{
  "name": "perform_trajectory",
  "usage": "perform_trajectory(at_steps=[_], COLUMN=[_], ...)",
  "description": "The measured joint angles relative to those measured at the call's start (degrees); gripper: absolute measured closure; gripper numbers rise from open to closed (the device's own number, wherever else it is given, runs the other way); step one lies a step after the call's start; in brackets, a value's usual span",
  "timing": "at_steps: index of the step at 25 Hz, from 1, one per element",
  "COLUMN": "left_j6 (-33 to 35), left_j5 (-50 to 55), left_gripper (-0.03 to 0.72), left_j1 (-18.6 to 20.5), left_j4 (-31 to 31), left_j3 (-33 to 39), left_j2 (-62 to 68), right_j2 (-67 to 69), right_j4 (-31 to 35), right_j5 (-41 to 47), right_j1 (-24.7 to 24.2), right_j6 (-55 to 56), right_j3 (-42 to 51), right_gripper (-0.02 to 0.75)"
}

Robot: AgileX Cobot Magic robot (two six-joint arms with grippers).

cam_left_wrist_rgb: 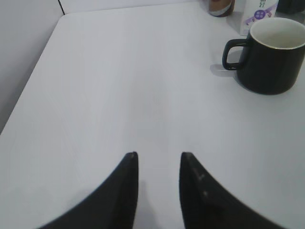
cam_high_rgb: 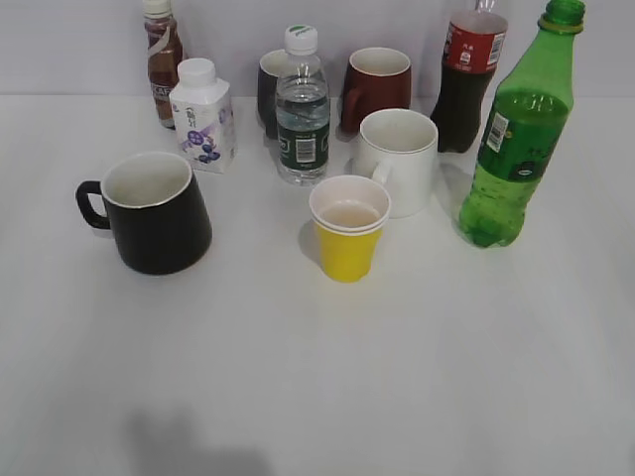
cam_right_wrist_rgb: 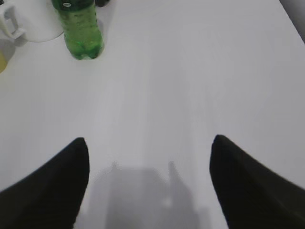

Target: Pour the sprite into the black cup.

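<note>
The sprite (cam_high_rgb: 516,149) is a tall green bottle with its cap on, standing upright at the right of the white table. Its lower part shows in the right wrist view (cam_right_wrist_rgb: 81,33). The black cup (cam_high_rgb: 159,213) stands upright at the left, white inside, handle to the left. It also shows in the left wrist view (cam_left_wrist_rgb: 271,62). My left gripper (cam_left_wrist_rgb: 158,155) has a narrow gap between its fingers, holds nothing, and is near and left of the cup. My right gripper (cam_right_wrist_rgb: 150,140) is wide open and empty, near and right of the sprite. Neither gripper shows in the exterior view.
A yellow paper cup (cam_high_rgb: 347,238) and a white mug (cam_high_rgb: 402,159) stand between cup and sprite. Behind them are a water bottle (cam_high_rgb: 302,109), a cola bottle (cam_high_rgb: 468,79), a dark red mug (cam_high_rgb: 377,84), a small dark mug (cam_high_rgb: 270,89), a white carton (cam_high_rgb: 203,117) and a brown bottle (cam_high_rgb: 162,59).
</note>
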Motion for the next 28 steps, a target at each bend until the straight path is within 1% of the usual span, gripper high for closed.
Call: perform_trajectory(at_steps=[28], left_j6=[0.0], left_j5=[0.0], left_gripper=[0.453], left_j1=[0.0], left_j4=[0.0], left_j3=[0.0], left_j2=[0.0], right_j2=[0.0], right_j4=[0.0], right_j5=[0.0], right_j1=[0.0], right_j6=[0.0], right_j3=[0.0], right_gripper=[0.149])
